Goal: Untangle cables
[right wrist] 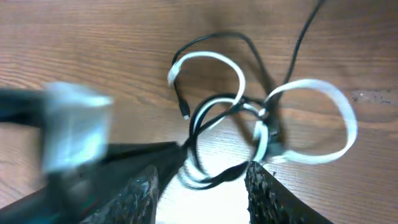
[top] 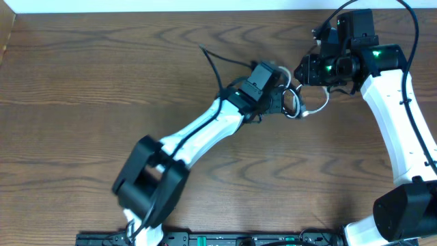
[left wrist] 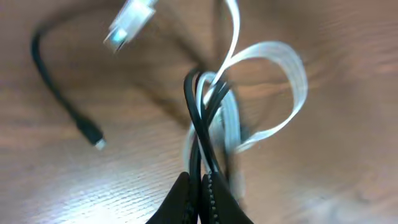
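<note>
The left gripper (left wrist: 200, 194) was fully closed, its 2 fingers pressed together on strands of the black cable (left wrist: 198, 118), which rose out of the fingertips in a narrow loop. The white cable (left wrist: 297, 74), flat like a ribbon, was wound around that black loop just beyond the left gripper and made there a wide open bow to one side. Both cables were in 1 tangle directly in front of the left gripper, over the wooden table (top: 102, 82). In the left wrist view, a free end of the black cable with a small plug (left wrist: 96, 142) lay on the wood well apart from the left gripper, and a white plug (left wrist: 127, 25) was seen further beyond it, too blurred to tell more. In the overhead view, the left arm's own black cable looped out near the left gripper and back along the arm, on the side opposite to the right arm. The right gripper (right wrist: 202, 177) stood just beside the left gripper, on the other side of the tangle and facing it. Its 2 fingers were apart, about half open, with the loops of both cables beyond their tips; in the right wrist view no strand was pinched by them. From the pictures I could not tell if the tangle touched the table or hung a little above it.
</note>
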`<act>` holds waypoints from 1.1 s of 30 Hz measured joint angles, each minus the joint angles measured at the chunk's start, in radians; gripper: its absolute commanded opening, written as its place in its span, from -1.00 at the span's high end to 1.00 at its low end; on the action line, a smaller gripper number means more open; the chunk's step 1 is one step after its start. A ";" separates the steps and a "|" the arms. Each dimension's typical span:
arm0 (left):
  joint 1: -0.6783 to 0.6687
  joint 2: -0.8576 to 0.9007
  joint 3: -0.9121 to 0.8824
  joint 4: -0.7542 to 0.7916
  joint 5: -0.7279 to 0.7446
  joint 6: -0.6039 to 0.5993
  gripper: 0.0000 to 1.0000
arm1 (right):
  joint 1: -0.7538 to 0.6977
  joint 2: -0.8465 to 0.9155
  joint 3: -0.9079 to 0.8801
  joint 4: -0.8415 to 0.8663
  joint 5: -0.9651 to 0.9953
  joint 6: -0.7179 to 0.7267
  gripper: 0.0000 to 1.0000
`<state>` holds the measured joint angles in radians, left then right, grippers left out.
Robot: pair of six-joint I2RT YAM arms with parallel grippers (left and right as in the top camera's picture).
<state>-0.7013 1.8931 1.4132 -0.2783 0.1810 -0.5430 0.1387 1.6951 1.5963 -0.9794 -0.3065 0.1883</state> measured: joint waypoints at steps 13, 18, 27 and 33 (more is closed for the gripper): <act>0.003 -0.257 0.000 -0.056 0.045 0.310 0.85 | 0.000 0.055 0.000 0.026 -0.106 0.007 0.21; 0.039 -0.247 0.000 -0.175 -0.018 0.237 0.84 | 0.000 0.055 0.000 0.024 -0.121 0.007 0.21; 0.126 -0.108 0.001 -0.288 -0.021 -0.088 0.32 | 0.000 0.055 -0.001 0.030 -0.122 0.007 0.21; 0.122 0.052 0.001 -0.217 0.046 -0.245 0.32 | 0.000 0.055 -0.002 0.026 -0.117 0.007 0.18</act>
<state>-0.5797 1.9453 1.4139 -0.4953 0.2272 -0.7879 0.1387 1.7504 1.5948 -0.9535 -0.4240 0.1951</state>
